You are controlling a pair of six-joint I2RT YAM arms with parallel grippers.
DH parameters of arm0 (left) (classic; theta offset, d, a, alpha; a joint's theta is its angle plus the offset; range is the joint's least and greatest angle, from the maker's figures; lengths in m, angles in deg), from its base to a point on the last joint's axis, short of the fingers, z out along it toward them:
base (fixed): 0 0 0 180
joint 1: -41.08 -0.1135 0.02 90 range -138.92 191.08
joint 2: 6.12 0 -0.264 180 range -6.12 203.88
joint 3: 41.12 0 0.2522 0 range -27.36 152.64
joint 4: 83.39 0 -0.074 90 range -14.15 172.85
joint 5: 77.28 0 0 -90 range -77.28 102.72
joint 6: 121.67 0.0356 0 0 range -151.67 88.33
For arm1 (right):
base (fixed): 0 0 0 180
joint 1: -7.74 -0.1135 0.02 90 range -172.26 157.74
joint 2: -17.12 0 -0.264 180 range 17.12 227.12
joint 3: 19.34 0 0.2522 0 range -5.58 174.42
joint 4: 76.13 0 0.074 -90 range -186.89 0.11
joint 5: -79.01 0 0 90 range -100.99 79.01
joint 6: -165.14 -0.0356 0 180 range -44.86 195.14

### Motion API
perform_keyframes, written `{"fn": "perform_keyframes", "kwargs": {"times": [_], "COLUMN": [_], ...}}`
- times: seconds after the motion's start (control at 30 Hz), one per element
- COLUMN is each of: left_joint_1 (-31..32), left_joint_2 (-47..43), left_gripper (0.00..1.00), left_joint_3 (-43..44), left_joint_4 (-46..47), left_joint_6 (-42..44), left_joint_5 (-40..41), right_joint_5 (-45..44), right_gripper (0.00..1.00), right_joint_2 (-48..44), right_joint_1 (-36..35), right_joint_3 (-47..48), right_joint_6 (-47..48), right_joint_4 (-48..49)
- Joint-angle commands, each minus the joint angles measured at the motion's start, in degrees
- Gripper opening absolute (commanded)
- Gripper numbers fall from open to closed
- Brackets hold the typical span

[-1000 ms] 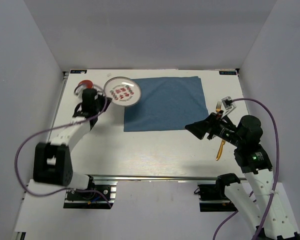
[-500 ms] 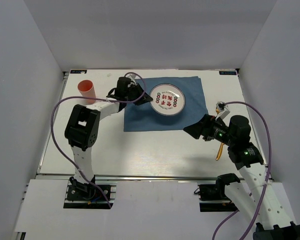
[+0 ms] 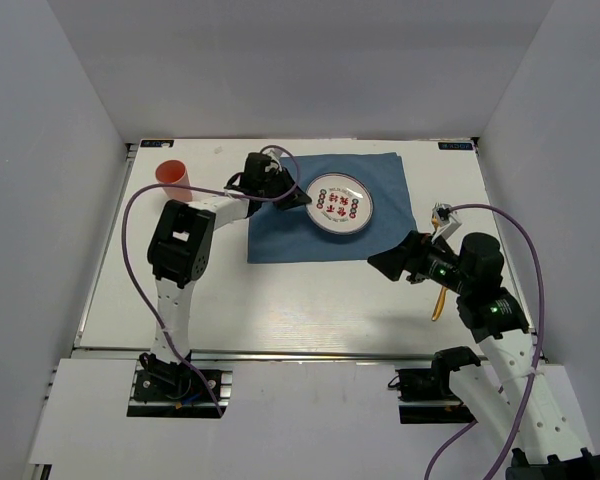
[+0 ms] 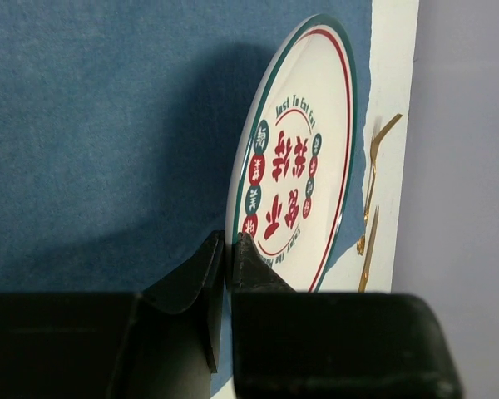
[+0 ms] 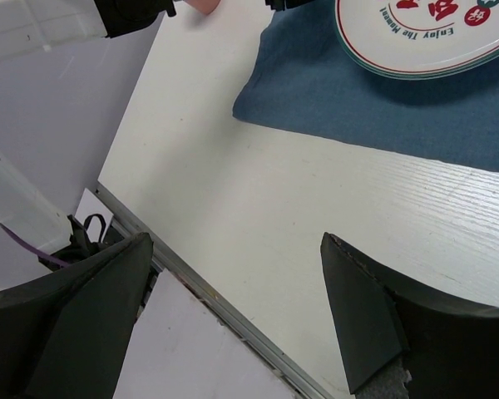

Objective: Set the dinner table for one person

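While L tool (image 4: pixel 227 243) pinches plate (image 4: pixel 295 158) rim (over mat (image 4: pixel 108 125)), R tool (image 5: pixel 233 249) wide open, empty, above dinner table (image 5: pixel 195 170).

Orange cup (image 3: pixel 173 177) far-left corner; blue placemat (image 3: pixel 280 230) far-centre; gold fork (image 4: pixel 371 179), maybe two utensils, right.

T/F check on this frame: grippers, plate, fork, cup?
1. The left gripper is shut on the plate rim. True.
2. The right gripper holds the fork. False: its jaws are open and empty, and the fork lies on the table beside the right arm.
3. The plate is over the blue placemat. True.
4. The cup stands on the placemat. False: it stands on bare table near the far left corner, clear of the mat.
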Motion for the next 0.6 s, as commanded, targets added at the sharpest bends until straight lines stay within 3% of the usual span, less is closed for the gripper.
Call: {"fn": "perform_keyframes", "kwargs": {"times": [0.0, 0.1, 0.33, 0.53, 0.57], "left_joint_1": [0.0, 0.0, -0.7, -0.7, -0.7], "left_joint_2": [-0.6, 0.3, 0.0, -0.7, -1.0], "left_gripper": [0.0, 0.0, 0.15, 0.33, 0.41], "left_joint_3": [3.5, 3.8, 4.1, 5.9, 6.0], "left_joint_4": [-0.5, -1.2, -3.4, -7.0, -7.1], "left_joint_6": [0.8, 0.7, 0.9, 2.4, 2.6], "left_joint_5": [-0.2, 0.1, 4.1, 5.6, 6.1], "right_joint_5": [1.1, 1.8, 2.4, 3.9, 3.9], "right_gripper": [0.88, 0.88, 0.88, 0.88, 0.88], "right_joint_2": [-0.4, -0.2, -0.2, -0.2, -0.2], "right_joint_1": [0.2, 0.1, 0.2, 0.1, 0.0], "right_joint_3": [-0.5, -1.0, -1.4, -1.0, -1.0], "right_joint_6": [1.3, 1.0, 0.7, 1.5, 1.6], "right_joint_4": [0.4, 1.3, 2.1, 2.1, 2.2]}}
